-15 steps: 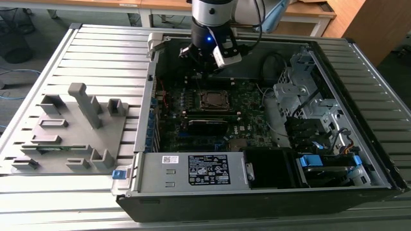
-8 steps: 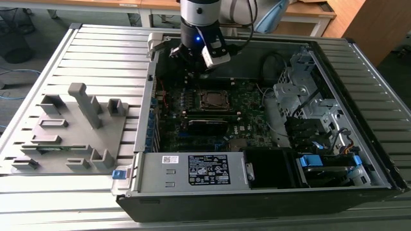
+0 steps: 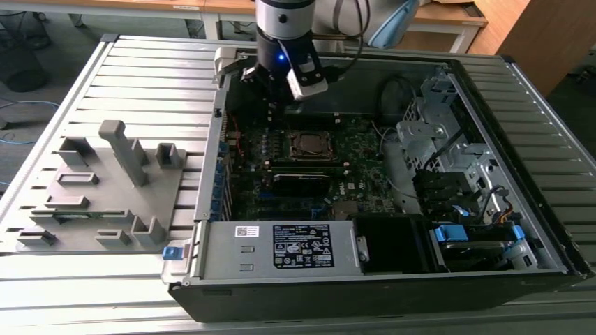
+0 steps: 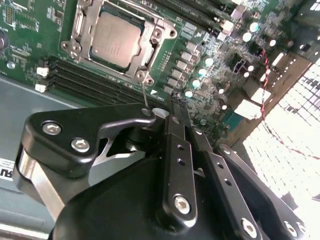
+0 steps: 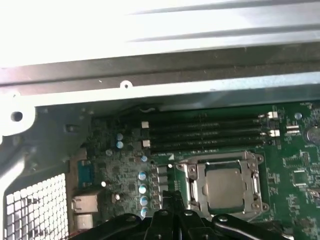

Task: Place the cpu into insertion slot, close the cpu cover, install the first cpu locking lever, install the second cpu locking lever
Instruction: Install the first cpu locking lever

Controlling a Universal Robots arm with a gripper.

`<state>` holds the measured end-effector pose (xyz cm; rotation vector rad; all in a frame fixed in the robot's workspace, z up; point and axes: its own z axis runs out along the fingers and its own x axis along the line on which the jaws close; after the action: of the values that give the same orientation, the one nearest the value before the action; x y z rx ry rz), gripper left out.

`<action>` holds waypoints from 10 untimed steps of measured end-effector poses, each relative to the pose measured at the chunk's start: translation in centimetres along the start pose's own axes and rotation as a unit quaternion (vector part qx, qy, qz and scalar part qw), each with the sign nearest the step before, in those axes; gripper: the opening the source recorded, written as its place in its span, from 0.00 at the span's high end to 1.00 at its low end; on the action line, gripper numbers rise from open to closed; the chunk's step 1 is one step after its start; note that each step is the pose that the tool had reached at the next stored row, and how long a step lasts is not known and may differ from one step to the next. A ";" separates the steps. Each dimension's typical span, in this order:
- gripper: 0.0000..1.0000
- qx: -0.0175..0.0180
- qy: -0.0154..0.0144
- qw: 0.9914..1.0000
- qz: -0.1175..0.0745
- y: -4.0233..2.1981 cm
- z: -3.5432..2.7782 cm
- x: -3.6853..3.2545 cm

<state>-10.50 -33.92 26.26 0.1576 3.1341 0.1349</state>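
The cpu point(image 4: 114, 39) point(image 5: 225, 186) lies flat in the insertion slot point(image 3: 308, 144) on the green board. The cpu cover point(image 4: 148, 52) point(image 5: 192, 182) is down around it, its cut-out showing the grey chip top. A thin metal lever rod point(image 4: 145, 94) sticks out from one socket corner towards my fingertips. My gripper point(image 4: 177, 106) point(image 5: 170, 197) point(image 3: 268, 94) hovers above the board beside the socket, on the side of the case's rear wall. Its black fingers are shut with nothing between them.
Black memory slots point(image 5: 205, 132) run along both sides of the socket. A grey box with a white label point(image 3: 279, 248) sits at the case's front. Drive cages and cables point(image 3: 447, 139) fill the exterior view's right. A grey fixture plate point(image 3: 102, 188) lies outside on the left.
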 end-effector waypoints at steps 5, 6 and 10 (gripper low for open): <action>0.89 -0.011 0.001 1.000 0.000 -0.12 0.19 0.40; 0.89 -0.017 0.002 1.000 0.000 -0.15 0.22 0.43; 0.89 -0.027 0.003 1.000 0.000 -0.27 0.46 0.58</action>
<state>-11.10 -34.09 25.78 0.1577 3.1318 0.2210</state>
